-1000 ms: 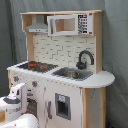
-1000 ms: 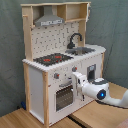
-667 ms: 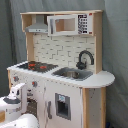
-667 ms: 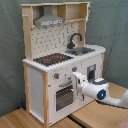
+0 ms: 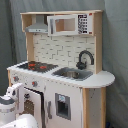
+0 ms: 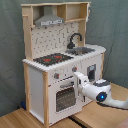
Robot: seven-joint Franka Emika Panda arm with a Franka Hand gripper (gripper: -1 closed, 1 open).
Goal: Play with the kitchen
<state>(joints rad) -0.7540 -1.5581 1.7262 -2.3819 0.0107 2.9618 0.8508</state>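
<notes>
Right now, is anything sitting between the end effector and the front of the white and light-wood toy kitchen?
Nothing visible. In the second exterior view the end effector is already at the white and light-wood toy kitchen, beside the windowed oven door and below the knobs, with no object between them.
</notes>
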